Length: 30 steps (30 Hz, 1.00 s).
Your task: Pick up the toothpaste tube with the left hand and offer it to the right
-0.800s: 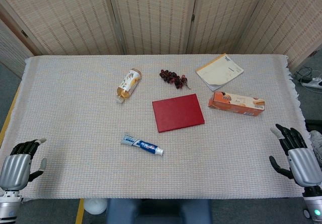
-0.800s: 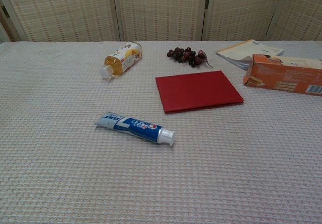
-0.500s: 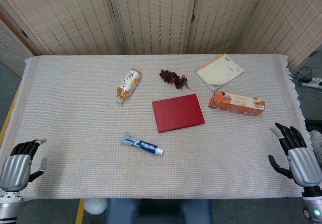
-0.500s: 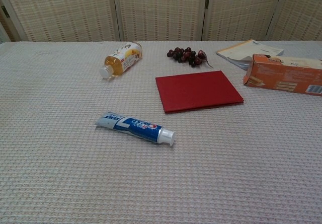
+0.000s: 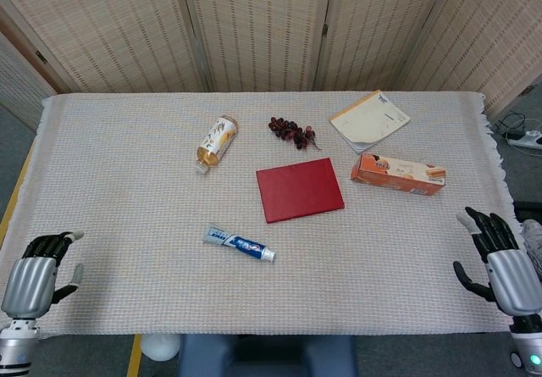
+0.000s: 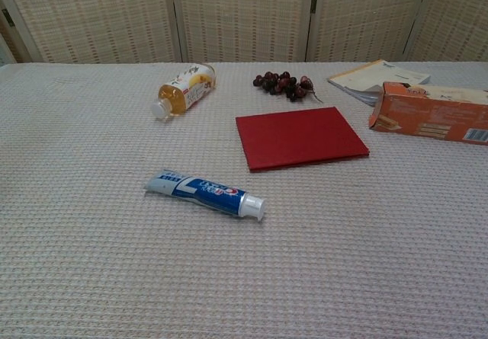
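At the near left corner of the worktop [image 5: 110, 182], the left hand [image 5: 34, 274] hangs over the cloth edge, empty, its fingers loosely curved and apart. Well to its right, the toothpaste tube [image 5: 239, 243] lies flat on the woven cloth, untouched, cap end pointing right and slightly toward the robot; the chest view shows the blue label and white cap clearly. Farther back, a juice bottle [image 5: 217, 142] lies on its side, cap toward the near left. A bunch of dark grapes [image 5: 291, 131] rests beyond a red book [image 5: 300, 189], which sits just right of the tube's line. Right again, a notepad [image 5: 369, 119] lies at the far side, with an orange box [image 5: 398, 174] near it. At the near right edge the right hand [image 5: 500, 263] holds nothing, fingers spread upward.
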{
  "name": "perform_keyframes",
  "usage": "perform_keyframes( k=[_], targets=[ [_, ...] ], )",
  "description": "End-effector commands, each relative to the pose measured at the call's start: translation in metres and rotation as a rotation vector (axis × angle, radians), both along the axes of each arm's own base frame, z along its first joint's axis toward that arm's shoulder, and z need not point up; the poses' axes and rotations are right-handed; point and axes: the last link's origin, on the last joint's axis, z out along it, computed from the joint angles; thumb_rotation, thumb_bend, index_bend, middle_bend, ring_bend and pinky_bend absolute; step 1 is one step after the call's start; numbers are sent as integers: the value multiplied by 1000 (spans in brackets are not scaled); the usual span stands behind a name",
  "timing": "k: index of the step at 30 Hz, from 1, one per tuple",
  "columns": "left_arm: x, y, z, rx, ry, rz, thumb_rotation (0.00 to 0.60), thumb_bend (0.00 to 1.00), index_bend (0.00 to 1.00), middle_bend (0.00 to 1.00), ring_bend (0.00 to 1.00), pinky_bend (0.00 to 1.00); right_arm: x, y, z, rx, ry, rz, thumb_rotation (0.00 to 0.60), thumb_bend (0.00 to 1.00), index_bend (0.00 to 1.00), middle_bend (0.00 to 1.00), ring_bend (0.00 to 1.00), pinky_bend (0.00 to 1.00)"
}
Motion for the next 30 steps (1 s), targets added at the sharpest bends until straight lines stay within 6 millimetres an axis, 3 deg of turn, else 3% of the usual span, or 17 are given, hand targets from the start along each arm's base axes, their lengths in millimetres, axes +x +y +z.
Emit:
perform_keyframes(
  k=[1,8,17,30],
  targets=[
    [12,15,-8,-41,-6,-75,600,504,272,287,266,224,1,-1,0,0,0,1,600,460,0,63,67,0],
    [53,57,-32,-157,-24,-280,600,503,291,287,266,217,4,-4,-1,9,8,11,600,459,0,63,65,0],
    [104,94,-91,-371,121,-459,600,340,222,240,210,169,5,-4,0,6,9,10,600,459,0,63,67,0],
    [144,116,-163,-489,233,-529,600,337,188,197,185,163,-1,-5,0,8,6,-18,600,459,0,63,66,0]
  ],
)
